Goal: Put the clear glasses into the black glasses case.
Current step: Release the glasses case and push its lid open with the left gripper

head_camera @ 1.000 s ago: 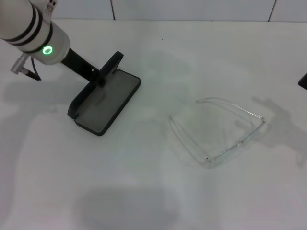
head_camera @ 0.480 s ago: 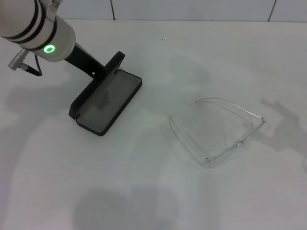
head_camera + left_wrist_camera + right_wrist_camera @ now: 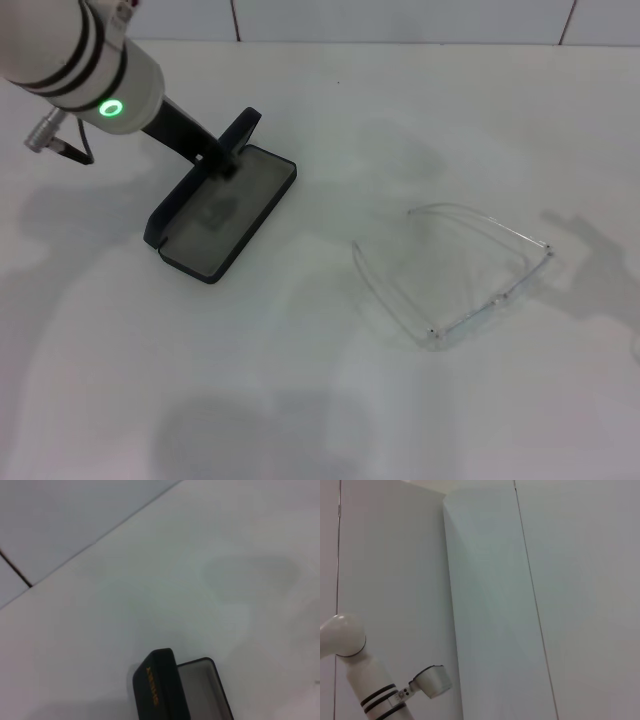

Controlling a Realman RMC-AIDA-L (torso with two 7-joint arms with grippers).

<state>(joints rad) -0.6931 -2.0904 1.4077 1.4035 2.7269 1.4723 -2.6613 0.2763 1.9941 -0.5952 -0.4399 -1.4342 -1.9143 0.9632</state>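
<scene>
The black glasses case (image 3: pixel 222 218) lies open on the white table at the left, its grey lining facing up and its lid (image 3: pixel 238 134) standing upright at the far end. My left gripper (image 3: pixel 218 162) is right against the lid's inner side, up at its top edge. In the left wrist view the lid (image 3: pixel 159 690) shows its orange lettering beside the lining (image 3: pixel 202 692). The clear glasses (image 3: pixel 495 298) lie to the right of centre with their arms spread, well apart from the case. My right gripper is out of view.
The white table (image 3: pixel 300 400) spreads around both things, and a tiled wall edge (image 3: pixel 400 20) runs along the back. The right wrist view shows only wall panels and a white arm (image 3: pixel 370 690) far off.
My left arm has shifted slightly right and the case has slid a little with it. The dark tip at the head view's right edge has gone out of the frame.
</scene>
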